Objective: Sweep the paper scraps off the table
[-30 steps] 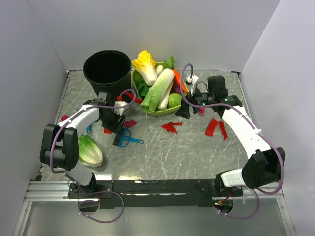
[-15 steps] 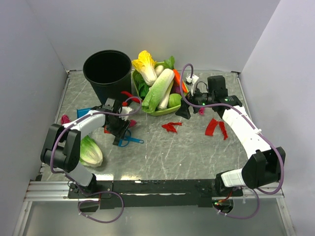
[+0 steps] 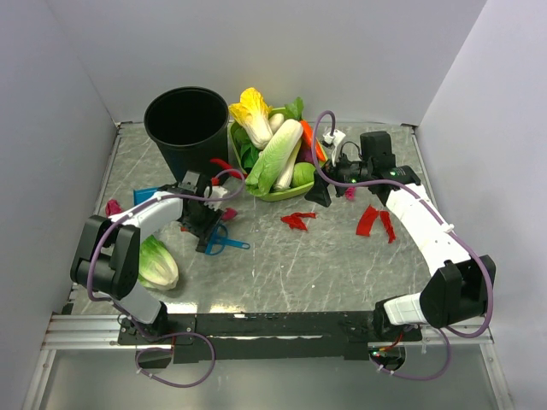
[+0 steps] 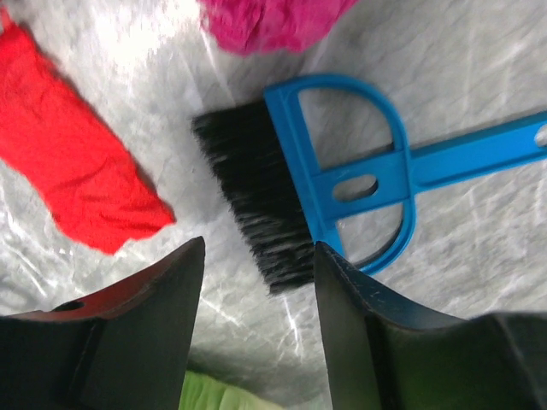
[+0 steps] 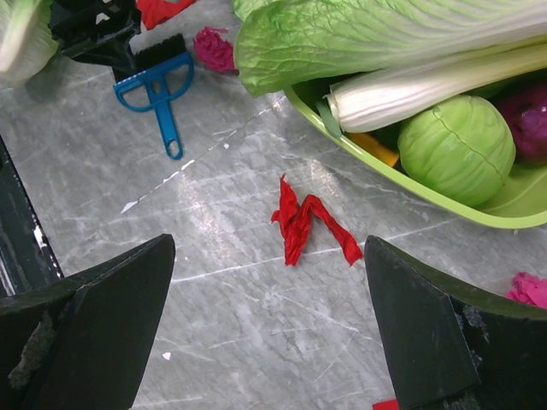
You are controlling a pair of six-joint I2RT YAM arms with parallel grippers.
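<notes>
The left pincer (image 4: 256, 254) is held partly open, with nothing gripped. The black bristles of a blue brush (image 4: 342, 179) are seen just ahead of the gap between its 2 fingers; whether they are touched cannot be told. A red scrap (image 4: 81, 162) lies ahead to its left and a pink wad (image 4: 265, 19) farther ahead. The right pincer (image 5: 267, 248) is spread wide and empty above the table (image 5: 256, 342), where a twisted red strip (image 5: 308, 224) lies just ahead of its gap.
</notes>
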